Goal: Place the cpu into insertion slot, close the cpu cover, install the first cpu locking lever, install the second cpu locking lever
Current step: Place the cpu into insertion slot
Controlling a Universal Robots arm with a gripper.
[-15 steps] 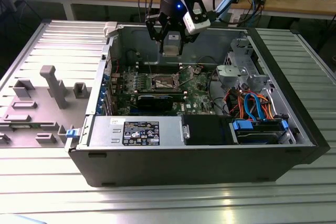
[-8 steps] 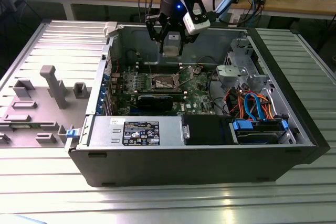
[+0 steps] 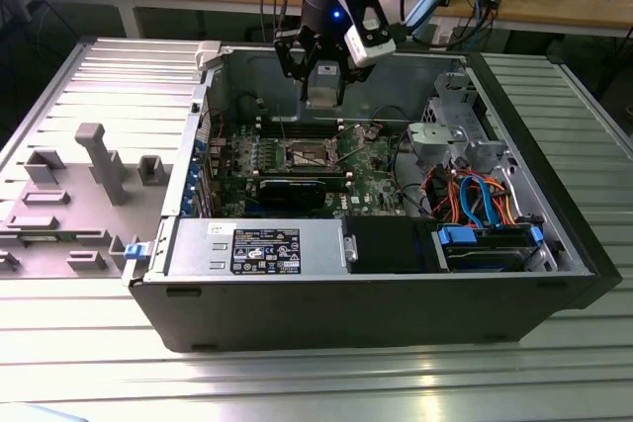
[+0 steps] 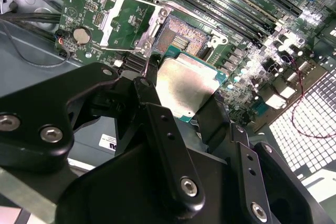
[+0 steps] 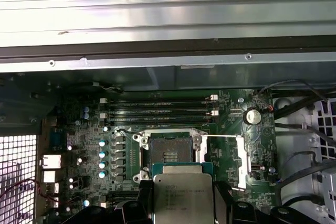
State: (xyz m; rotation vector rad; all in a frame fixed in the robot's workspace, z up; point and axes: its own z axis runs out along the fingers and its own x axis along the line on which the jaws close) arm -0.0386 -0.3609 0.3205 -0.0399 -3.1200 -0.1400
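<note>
1. the cpu (image 4: 186, 90) is a flat square, so no side reads as a long axis. its silver-grey metal top is turned toward both wrist cameras, and its green border edge (image 5: 181, 169) points toward the insertion slot (image 5: 169, 156).
2. the end effector (image 4: 184, 98) is clenched on the cpu, with one black finger (image 4: 152, 85) on each of two opposite edges. the chip sits right between the fingertips.
3. in the first wrist view the cpu (image 5: 181, 198) runs out of the picture on the side away from the slot, and the fingers (image 5: 144, 200) cover its flanks.
4. in the second wrist view the black linkage hides the chip's near corner.
5. in the exterior view the end effector (image 3: 322, 91) hangs above the open computer case (image 3: 396, 294) on the grooved metal tabletop (image 3: 297, 382). the chip between the fingers is hard to make out there.
6. the cpu is held clear of the green circuit board (image 5: 231, 114), just beside the insertion slot in both wrist views and not yet in it. the slot's dark recess lies bare (image 4: 181, 38).
7. the cpu cover (image 5: 240, 161) is swung open beside the slot, and green board shows through its cut-out centre (image 4: 106, 22).
8. from the exterior view the slot (image 3: 307, 153) lies below the end effector, well apart from it.
</note>
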